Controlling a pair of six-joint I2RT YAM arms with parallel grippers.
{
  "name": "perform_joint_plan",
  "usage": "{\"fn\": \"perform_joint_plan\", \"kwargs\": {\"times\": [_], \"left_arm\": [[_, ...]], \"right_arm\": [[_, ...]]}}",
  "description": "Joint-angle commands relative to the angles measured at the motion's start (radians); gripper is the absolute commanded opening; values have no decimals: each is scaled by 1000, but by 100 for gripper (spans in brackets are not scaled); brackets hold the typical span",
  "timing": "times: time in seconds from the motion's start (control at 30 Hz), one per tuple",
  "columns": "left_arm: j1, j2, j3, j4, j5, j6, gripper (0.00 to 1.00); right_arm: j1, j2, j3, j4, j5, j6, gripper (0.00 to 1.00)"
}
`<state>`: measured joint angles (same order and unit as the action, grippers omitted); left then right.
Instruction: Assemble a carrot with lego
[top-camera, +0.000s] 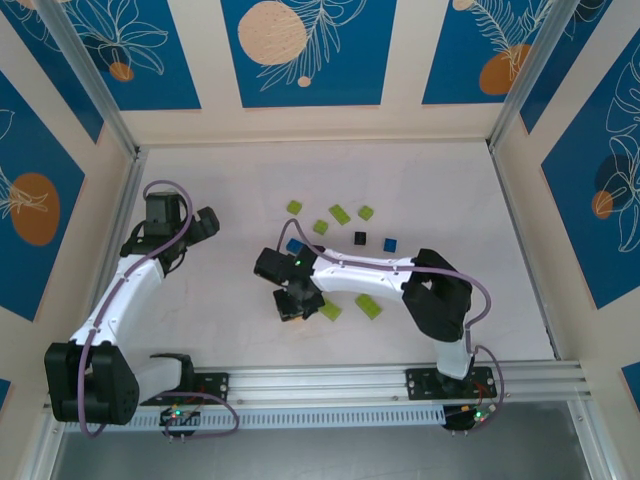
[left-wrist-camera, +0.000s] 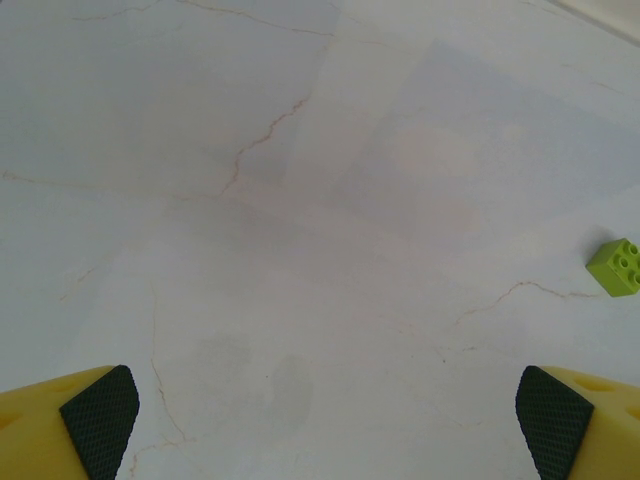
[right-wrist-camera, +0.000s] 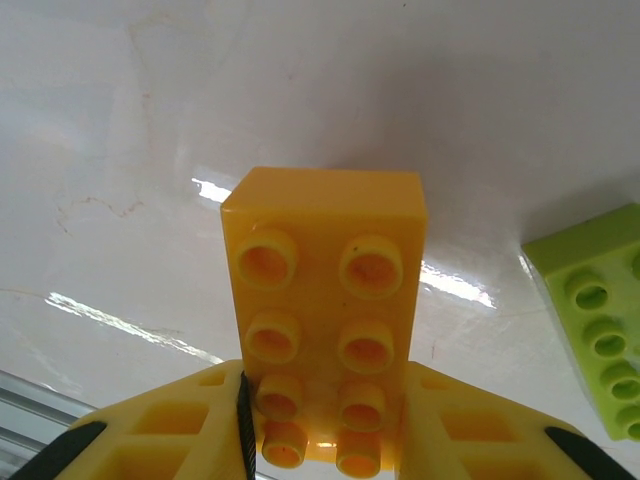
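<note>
The right gripper (right-wrist-camera: 320, 430) grips an orange brick (right-wrist-camera: 325, 300) close to the desk (right-wrist-camera: 150, 120), near a green brick (right-wrist-camera: 600, 320). The left gripper (left-wrist-camera: 320, 420) hangs wide open, empty. Assembly looks barely begun. Next, the orange brick probably needs seating squarely on a mate.

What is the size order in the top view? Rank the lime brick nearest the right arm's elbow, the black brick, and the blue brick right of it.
1. lime brick, clearly largest.
2. blue brick and black brick: look alike, too small to rank.
</note>
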<state>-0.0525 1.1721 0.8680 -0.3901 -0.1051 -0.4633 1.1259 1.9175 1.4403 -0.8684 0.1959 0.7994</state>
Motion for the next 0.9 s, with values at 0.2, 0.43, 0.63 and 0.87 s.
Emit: {"fn": "perform_joint_plan", "kwargs": {"times": [0.2,0.43,0.63,0.87], "left_arm": [[8,-12,-9,-10,7,-5,99],[8,-8,-6,-13,7,-3,99],[9,-9,-3,-17,1,-1,99],[9,-5,-2,-16,-2,0,99]], "right_arm": [[-11,46,16,-105,-38,-132,35],[-23,50,58,-141,-46,-402,36],[-57,50,94,-197,-94,-549,39],[-66,54,127,-228,-117,-604,42]]}}
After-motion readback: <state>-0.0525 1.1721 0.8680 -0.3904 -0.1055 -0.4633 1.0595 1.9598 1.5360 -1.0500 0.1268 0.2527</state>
